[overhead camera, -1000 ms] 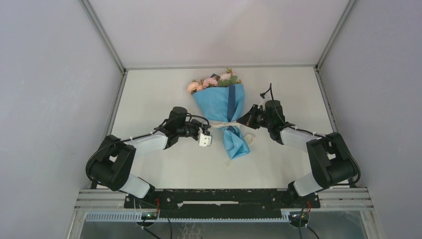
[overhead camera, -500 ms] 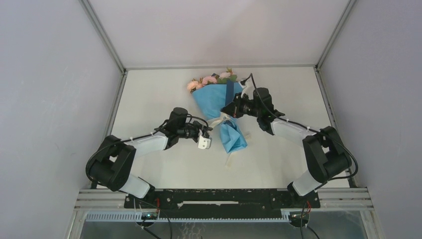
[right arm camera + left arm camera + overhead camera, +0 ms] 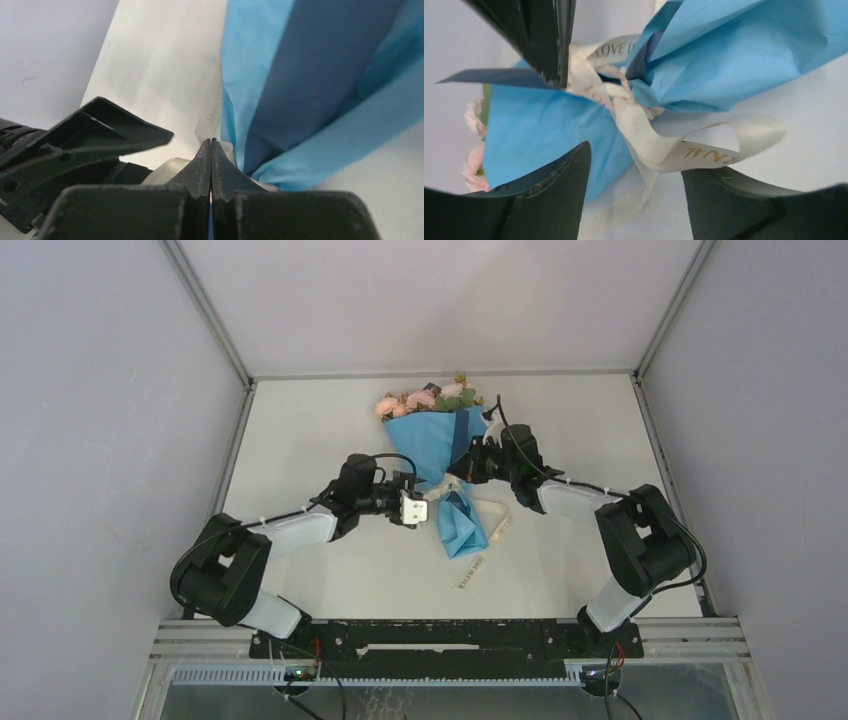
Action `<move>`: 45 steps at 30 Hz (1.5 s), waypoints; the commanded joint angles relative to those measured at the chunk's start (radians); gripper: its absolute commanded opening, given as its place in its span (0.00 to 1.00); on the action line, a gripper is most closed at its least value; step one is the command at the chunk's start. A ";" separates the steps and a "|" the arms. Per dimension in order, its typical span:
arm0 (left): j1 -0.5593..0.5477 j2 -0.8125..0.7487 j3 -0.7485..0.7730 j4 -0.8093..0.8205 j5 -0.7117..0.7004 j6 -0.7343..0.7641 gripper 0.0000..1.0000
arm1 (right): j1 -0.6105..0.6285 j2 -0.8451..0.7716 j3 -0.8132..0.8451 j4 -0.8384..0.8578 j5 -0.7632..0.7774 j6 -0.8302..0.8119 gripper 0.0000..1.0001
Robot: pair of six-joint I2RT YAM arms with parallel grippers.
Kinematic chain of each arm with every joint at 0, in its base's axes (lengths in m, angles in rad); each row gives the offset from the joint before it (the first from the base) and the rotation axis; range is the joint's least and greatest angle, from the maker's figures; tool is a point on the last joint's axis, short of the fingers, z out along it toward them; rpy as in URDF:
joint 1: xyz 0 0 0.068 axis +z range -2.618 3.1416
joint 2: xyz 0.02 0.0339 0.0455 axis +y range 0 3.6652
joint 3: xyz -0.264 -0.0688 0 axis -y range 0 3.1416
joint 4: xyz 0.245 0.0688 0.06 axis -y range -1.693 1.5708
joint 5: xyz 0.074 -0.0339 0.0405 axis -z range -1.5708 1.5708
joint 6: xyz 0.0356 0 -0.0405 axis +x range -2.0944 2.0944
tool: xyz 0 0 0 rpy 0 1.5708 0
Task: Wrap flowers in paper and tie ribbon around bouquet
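Left hand (image 3: 635,160) has opened, letting go of ribbon (image 3: 704,145).

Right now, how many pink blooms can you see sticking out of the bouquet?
3, at the far end of the bouquet: left bloom, middle bloom, right bloom. More may be hidden behind the leaves.

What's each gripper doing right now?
Left gripper: open, gripping nothing.
Right gripper: closed, apparently pinching the ribbon.

Black arms (image 3: 300,528) with white shells and looping black cables (image 3: 385,458).
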 commanded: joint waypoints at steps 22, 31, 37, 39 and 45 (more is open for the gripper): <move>-0.125 0.108 0.224 0.095 -0.162 -0.505 0.54 | 0.004 -0.124 -0.142 0.077 0.142 0.329 0.00; -0.147 0.171 0.272 0.032 -0.172 -0.408 0.44 | -0.028 -0.121 -0.154 0.099 0.104 0.350 0.00; -0.161 0.207 0.299 0.062 -0.231 -0.404 0.39 | -0.026 -0.111 -0.161 0.097 0.089 0.358 0.00; -0.163 0.213 0.298 0.063 -0.215 -0.401 0.37 | -0.028 -0.111 -0.168 0.101 0.088 0.365 0.00; -0.172 0.221 0.296 0.049 -0.160 -0.396 0.28 | -0.030 -0.104 -0.171 0.106 0.094 0.375 0.00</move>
